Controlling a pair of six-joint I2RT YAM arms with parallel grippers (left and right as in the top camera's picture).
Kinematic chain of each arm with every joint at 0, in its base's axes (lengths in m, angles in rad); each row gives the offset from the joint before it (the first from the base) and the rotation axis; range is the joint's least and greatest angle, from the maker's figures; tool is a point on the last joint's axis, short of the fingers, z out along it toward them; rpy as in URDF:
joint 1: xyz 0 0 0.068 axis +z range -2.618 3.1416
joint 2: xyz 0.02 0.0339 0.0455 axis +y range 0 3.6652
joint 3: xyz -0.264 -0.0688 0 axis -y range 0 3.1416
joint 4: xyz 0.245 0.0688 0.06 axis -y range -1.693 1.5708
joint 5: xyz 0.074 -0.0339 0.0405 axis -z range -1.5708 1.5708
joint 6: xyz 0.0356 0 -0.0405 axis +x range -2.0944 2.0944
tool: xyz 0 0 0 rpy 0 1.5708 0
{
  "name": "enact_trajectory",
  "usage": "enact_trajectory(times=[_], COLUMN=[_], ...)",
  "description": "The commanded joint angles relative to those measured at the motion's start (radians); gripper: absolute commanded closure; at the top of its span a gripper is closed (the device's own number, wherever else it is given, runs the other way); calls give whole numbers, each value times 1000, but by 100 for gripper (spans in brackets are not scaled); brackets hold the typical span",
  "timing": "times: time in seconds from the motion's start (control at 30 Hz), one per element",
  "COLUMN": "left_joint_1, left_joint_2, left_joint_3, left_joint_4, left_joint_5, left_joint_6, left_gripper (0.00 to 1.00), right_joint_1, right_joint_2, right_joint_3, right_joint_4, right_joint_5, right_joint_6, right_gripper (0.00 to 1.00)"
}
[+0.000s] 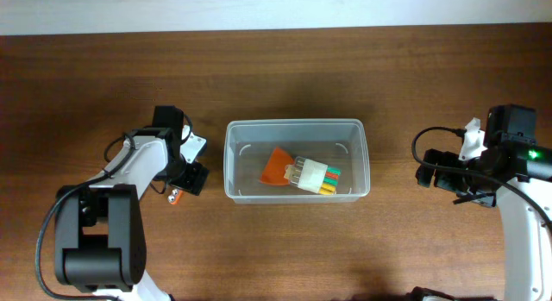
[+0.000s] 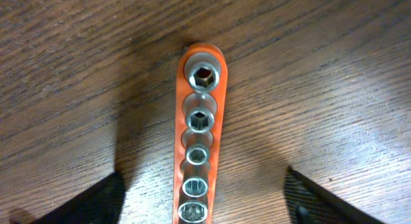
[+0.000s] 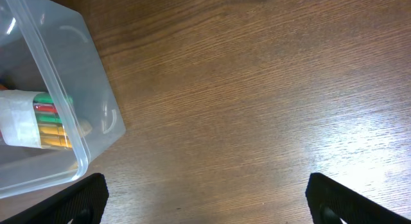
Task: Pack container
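The clear plastic container (image 1: 233, 154) stands at the table's middle. It holds an orange scraper (image 1: 278, 168) and a bundle of coloured bits in a clear holder (image 1: 319, 176). Its corner and the bundle show in the right wrist view (image 3: 90, 63). An orange rail of several steel sockets (image 2: 199, 128) lies on the table left of the container; only its tip shows overhead (image 1: 175, 197). My left gripper (image 2: 204, 201) is open, its fingers either side of the rail, not touching it. My right gripper (image 3: 205, 198) is open and empty over bare table right of the container.
The brown wooden table (image 1: 276, 77) runs to a pale edge along the top of the overhead view. The left arm's base (image 1: 90, 241) stands at the front left, the right arm (image 1: 517, 206) at the far right.
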Motion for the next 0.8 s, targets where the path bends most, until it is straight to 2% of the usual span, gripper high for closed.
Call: enact_trajectory(times=[0.0,0.17,0.27,0.4,0.6,0.77], left_joint_1=[6,6,6,6,6,6], left_joint_2=[57,57,57,57,56,55], left_joint_3=[-62,-62,-62,-62,-61,-17], left_joint_4=[-6,-6,-6,-6,-5,-33], left_joint_5=[-32,-41,-41,-40,-40,-40], left_joint_6=[-2,-2,-2,-2,-2,-50], left_gripper=[31,56,64,82,97,98], right_joint_1=[7,7,7,7,7,7], right_joint_2=[-5,-5,-5,-5,-5,-5], right_joint_3=[-2,-2,-2,-2,-2,-2], right_joint_4=[5,2,2,2,1,0], right_joint_5=[2,2,2,2,1,1], right_joint_6=[-3,-3,-3,-3,-3,-3], right_gripper=[1,2,1,1,1,1])
